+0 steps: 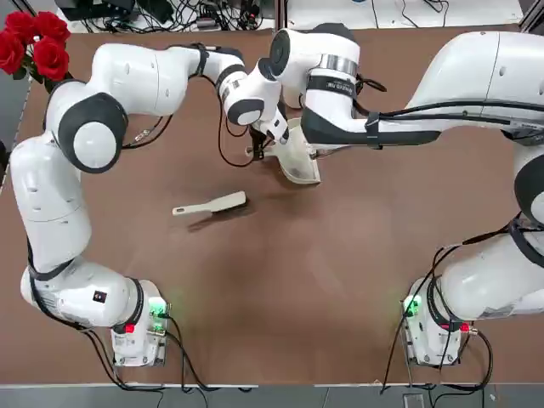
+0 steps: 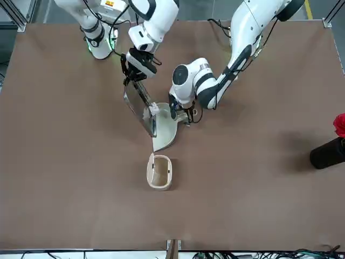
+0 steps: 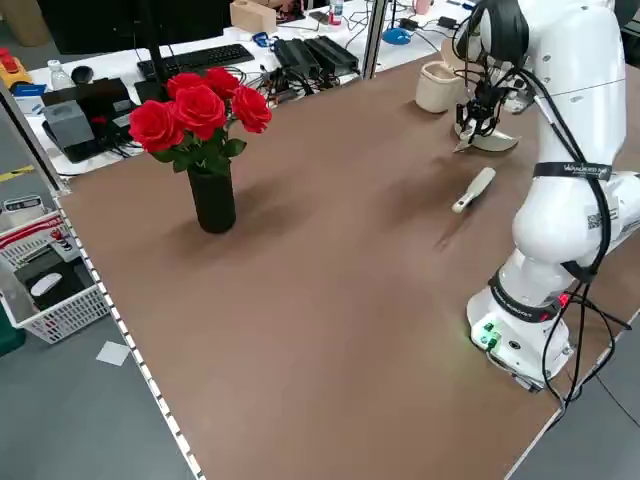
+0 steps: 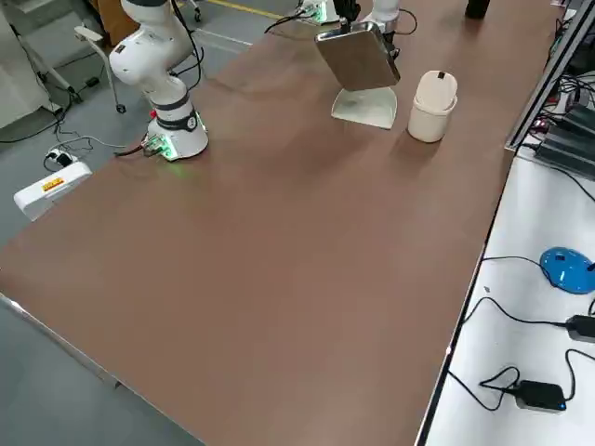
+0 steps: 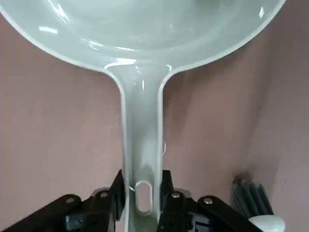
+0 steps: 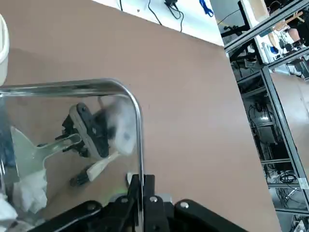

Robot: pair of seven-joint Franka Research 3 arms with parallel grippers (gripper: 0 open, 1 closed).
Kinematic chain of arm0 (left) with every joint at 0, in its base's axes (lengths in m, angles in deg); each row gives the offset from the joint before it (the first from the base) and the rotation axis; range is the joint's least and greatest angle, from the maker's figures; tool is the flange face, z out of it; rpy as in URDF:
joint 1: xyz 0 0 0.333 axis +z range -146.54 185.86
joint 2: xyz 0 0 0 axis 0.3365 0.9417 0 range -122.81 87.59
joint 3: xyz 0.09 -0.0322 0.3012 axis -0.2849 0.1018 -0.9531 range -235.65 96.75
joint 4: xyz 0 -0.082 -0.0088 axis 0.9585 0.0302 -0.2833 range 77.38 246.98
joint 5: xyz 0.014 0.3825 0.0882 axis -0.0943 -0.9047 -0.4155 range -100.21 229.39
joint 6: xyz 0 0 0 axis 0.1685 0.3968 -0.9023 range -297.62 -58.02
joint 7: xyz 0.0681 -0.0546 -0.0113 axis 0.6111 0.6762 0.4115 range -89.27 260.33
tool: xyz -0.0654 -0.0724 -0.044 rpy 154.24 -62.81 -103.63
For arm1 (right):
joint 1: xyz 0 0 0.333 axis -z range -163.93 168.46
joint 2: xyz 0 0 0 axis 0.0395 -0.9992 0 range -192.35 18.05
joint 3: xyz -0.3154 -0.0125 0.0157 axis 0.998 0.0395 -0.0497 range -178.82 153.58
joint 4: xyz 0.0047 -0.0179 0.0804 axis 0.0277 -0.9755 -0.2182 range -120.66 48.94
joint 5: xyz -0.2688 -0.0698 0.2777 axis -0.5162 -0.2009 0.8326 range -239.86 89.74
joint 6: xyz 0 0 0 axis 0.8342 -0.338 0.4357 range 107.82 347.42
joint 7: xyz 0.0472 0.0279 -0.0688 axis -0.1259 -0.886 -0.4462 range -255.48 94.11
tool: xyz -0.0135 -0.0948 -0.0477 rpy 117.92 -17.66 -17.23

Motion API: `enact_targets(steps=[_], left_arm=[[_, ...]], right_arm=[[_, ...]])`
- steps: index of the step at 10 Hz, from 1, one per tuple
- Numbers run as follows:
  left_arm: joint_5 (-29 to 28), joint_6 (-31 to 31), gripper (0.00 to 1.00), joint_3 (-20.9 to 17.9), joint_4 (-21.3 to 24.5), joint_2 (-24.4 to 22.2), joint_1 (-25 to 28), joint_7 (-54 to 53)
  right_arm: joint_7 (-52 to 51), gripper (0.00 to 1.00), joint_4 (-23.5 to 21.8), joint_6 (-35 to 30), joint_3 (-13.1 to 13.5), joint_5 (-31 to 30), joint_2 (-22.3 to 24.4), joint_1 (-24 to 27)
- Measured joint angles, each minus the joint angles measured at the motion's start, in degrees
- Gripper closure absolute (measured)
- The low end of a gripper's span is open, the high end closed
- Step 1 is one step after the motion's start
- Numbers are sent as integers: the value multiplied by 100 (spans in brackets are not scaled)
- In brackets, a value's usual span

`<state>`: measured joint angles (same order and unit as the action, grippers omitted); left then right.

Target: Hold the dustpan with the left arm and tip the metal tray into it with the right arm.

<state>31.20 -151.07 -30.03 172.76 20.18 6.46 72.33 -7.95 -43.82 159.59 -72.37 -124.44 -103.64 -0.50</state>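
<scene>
Your left claw (image 5: 143, 198) is pinching the dustpan (image 5: 142, 116) by its handle, one finger on each side, near the hole in it, and holds the scoop above the surface (image 1: 280, 289). Your right claw (image 6: 143, 193) is pinching the tray (image 4: 358, 56) at its rim. You have the tray tilted steeply, right beside the dustpan's scoop, its low edge at the scoop in the front view. Some crumpled white stuff (image 6: 30, 191) shows at the tray's low side, by the scoop; from here you can't tell how much of it lies in either one. Across the surface from your arms, just past the scoop, stands the small cream bin (image 4: 432, 107), its lid tipped open. The brush (image 1: 210, 206) lies on the surface nearer your left arm's base than the dustpan does, its dark bristles toward the dustpan. Off past your left arm, near the edge of the surface, you have a black vase (image 3: 212, 200) of red roses (image 3: 198, 112).
</scene>
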Motion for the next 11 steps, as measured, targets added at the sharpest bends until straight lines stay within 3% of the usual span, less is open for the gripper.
enact_targets(steps=[6, 11], left_arm=[[0, 10, 67, 0, -2, -1, 5, 0], [0, 70, 67, 10, 7, -114, 35, 0]], right_arm=[[205, 95, 210, 0, -3, -762, -568, -162], [-47, 95, 427, -183, -11, -740, -723, -97]])
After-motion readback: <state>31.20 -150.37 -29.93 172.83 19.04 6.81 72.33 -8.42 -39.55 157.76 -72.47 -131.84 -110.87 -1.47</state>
